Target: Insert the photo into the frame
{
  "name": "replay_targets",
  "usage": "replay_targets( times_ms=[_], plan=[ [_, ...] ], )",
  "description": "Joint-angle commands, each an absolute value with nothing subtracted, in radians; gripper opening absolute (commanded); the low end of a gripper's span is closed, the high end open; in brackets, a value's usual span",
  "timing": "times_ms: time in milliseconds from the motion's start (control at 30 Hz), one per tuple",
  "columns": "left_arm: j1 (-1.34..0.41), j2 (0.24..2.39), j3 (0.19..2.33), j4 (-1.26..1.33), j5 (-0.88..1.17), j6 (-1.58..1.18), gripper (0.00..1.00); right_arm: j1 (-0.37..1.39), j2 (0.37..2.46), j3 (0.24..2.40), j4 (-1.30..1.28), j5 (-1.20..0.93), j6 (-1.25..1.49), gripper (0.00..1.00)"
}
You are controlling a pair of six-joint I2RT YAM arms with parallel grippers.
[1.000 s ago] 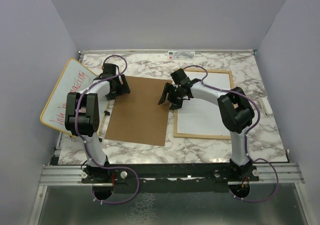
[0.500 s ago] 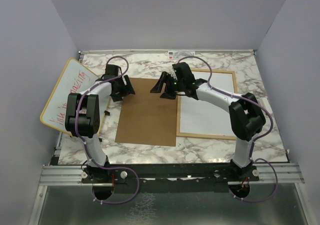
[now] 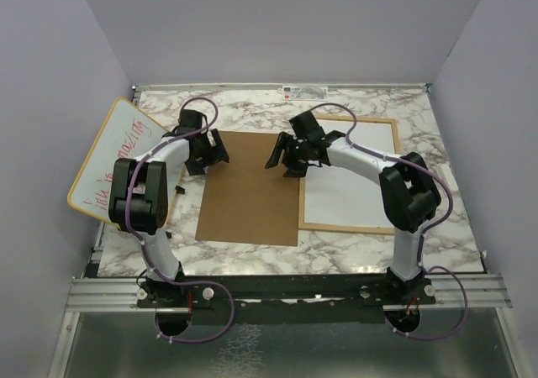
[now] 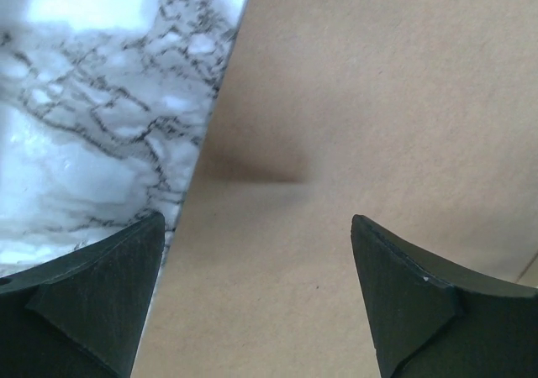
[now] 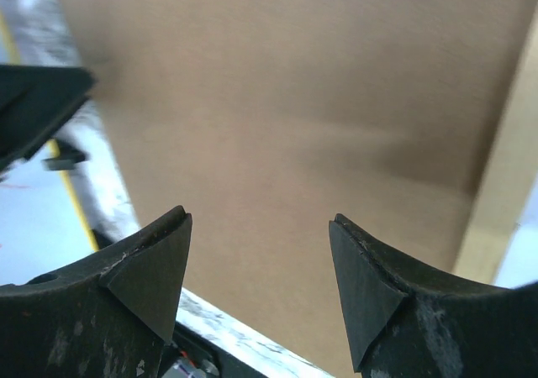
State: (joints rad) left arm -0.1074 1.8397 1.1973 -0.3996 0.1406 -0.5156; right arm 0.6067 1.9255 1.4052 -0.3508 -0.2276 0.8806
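Note:
The frame (image 3: 388,176), thin light wood, lies flat at the right of the marble table (image 3: 353,244). Inside it lies the photo (image 3: 353,189), plain white side up. A brown backing board (image 3: 248,193) lies at the centre, its right edge against the frame. My left gripper (image 3: 217,151) hovers open over the board's far left corner, nothing between its fingers (image 4: 101,277). My right gripper (image 3: 282,154) hangs open over the board's far right part, beside the frame's left rail (image 5: 498,193). Both wrist views show mostly brown board (image 4: 378,101) (image 5: 294,84).
A round-cornered whiteboard (image 3: 113,160) with red handwriting leans over the table's left edge. A small black piece (image 3: 179,191) lies between it and the board. A label strip (image 3: 304,91) sits at the back wall. A white block (image 3: 448,179) lies at the right edge.
The brown board has slid right and squared up against the frame's left rail. My right gripper swung toward the back, then settled a little nearer. The left gripper shifted slightly right.

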Motion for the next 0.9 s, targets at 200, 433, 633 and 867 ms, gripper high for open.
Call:
replay_targets(
  times_ms=[200, 433, 633, 867],
  plan=[
    [-0.158, 1.699, 1.055, -0.547, -0.017, -0.514, 0.99, 0.606, 1.963, 1.353, -0.608, -0.023, 0.86, 0.71],
    [-0.192, 1.617, 0.959, -0.565, -0.054, -0.551, 0.99, 0.606, 1.896, 1.258, -0.644, 0.098, 0.899, 0.72],
    [-0.197, 1.535, 0.884, -0.58, -0.089, -0.585, 0.96, 0.606, 1.883, 1.197, -0.602, 0.071, 0.923, 0.73],
    [-0.196, 1.529, 0.813, -0.559, -0.022, -0.617, 0.84, 0.606, 1.878, 1.104, -0.414, -0.144, 0.963, 0.73]
  ],
)
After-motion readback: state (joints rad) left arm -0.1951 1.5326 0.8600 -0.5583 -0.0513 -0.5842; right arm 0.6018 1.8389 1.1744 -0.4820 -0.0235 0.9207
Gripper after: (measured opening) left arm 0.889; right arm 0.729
